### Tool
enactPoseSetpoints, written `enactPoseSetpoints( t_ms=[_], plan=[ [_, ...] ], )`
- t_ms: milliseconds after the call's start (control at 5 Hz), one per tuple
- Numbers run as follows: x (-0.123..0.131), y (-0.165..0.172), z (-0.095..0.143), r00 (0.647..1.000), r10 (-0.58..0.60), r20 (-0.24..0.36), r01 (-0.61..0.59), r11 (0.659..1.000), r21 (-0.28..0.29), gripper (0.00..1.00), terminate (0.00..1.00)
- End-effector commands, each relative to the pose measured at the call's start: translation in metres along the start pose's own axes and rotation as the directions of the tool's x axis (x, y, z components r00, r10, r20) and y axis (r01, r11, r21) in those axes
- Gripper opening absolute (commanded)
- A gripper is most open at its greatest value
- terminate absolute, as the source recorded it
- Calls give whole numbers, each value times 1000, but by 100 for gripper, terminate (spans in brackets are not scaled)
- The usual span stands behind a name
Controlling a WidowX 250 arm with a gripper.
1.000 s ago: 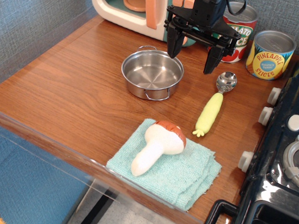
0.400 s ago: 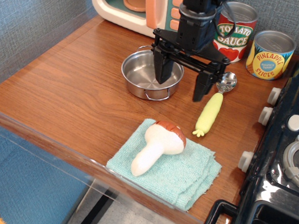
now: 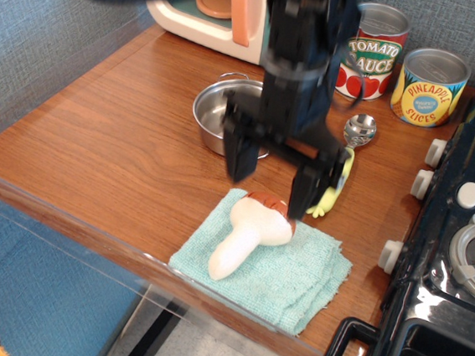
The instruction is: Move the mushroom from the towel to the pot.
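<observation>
**Spread fingers come in over the mushroom cap**

In the one view we have, from above the front of the bench, our gripper (image 3: 272,181) hangs with its fingers spread wide and nothing between them. We hold them apart because the cap is the broadest part of the toy and has to pass between them; one finger stands off the cap's left side over bare wood, the other reaches the cap's right edge and may be touching it, though we cannot tell for sure.

The mushroom (image 3: 249,231) lies on its side on the towel (image 3: 287,279), near the front edge of the bench, cap toward the back and stem pointing at the front edge. The towel is folded flat, so it gives a soft bed and nothing to snag on.

The pot (image 3: 218,117) sits empty behind the towel, toward the middle of the bench, partly hidden by our arm. It is close, which we judge makes for a short carry once the cap is gripped.

The yellow-handled scoop (image 3: 350,143) lies just right of our arm, near the right finger, and we judge it the one thing a careless close could nudge. The two cans (image 3: 407,72) stand at the back edge, well clear.
</observation>
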State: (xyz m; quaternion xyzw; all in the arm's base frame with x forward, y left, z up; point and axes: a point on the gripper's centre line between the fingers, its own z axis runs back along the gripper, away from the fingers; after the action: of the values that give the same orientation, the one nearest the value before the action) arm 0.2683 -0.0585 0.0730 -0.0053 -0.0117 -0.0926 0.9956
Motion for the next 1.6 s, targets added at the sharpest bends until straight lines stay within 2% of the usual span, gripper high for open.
enactPoseSetpoints(
  t_ms=[0,400,600,800,1000,1200,1400],
  plan=[
    [13,11,-21,999,37,12,-38,999,38,100,0],
    [19,23,-44,995,96,-8,-95,993,63,100,0],
    [17,22,-34,996,90,15,-91,994,60,0,0],
    [19,24,0,992,101,76,-103,994,33,0,0],
    [43,53,38,960,219,175,-226,974,20,0,0],
    [79,94,32,926,327,187,-336,942,18,0,0],
    [103,125,9,913,382,143,-393,918,58,0,0]
  ],
)
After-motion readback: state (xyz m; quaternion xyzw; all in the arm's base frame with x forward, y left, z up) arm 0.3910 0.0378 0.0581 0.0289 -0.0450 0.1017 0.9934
